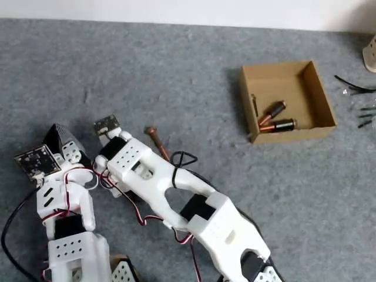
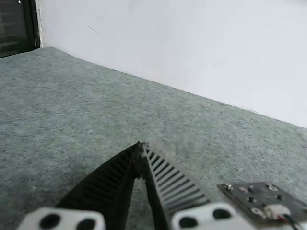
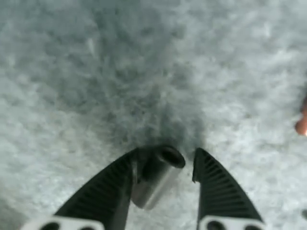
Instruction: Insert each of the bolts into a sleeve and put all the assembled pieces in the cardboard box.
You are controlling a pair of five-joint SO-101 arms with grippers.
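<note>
Left gripper [image 2: 141,146]: the fingers are pressed together with nothing between them; it is held over the mat [image 1: 176,70], at the left of the table.
Right gripper [image 3: 168,151]: the fingers are spread, with the sleeve [image 3: 157,175] between them.
Sleeve: a dark tube, tilted, with its open end seen. It is touched by one finger and a gap is left to the other. It rests on the mat.
Bolt [image 1: 157,141]: copper-coloured, laid on the mat just beside the right arm's wrist.
Box [image 1: 292,134]: set at the right of the table, well apart from both arms.
Pieces [image 1: 281,124]: two are laid in the box, side by side, near its front wall.
Cables [image 1: 359,89]: black, laid on the mat beside the box, at the table's right edge.
</note>
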